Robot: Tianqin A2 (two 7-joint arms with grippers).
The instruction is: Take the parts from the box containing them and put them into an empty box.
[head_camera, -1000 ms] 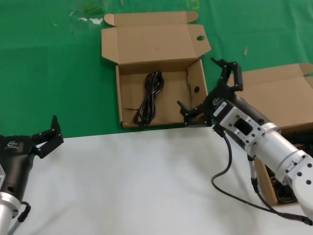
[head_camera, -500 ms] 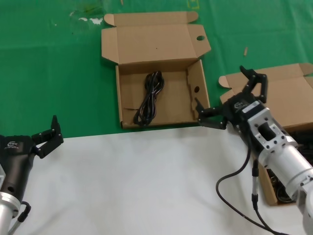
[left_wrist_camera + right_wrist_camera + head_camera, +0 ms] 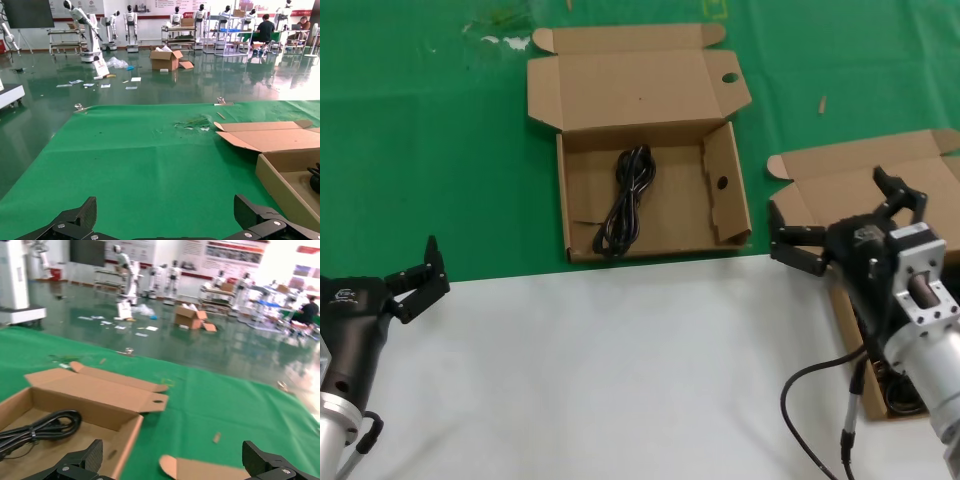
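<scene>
The right gripper (image 3: 847, 232) hangs over the far left corner of the plain-lidded box (image 3: 880, 175) at the right edge of the green cloth (image 3: 430, 150), its jaws spread wide with nothing between them, and its silver forearm slants back toward the lower right. The left gripper (image 3: 418, 277) sits parked at the lower left, at the border of the green cloth and the white surface (image 3: 600, 370), its jaws also apart and empty. Over the last 1 s the right gripper has swung rightward, away from the near right corner of the holed box (image 3: 640, 130) and across to the plain-lidded box; the left arm has not moved. 1 looped black cable (image 3: 625, 203) lies inside the holed box, left of centre. No brand or label is legible on either box.
</scene>
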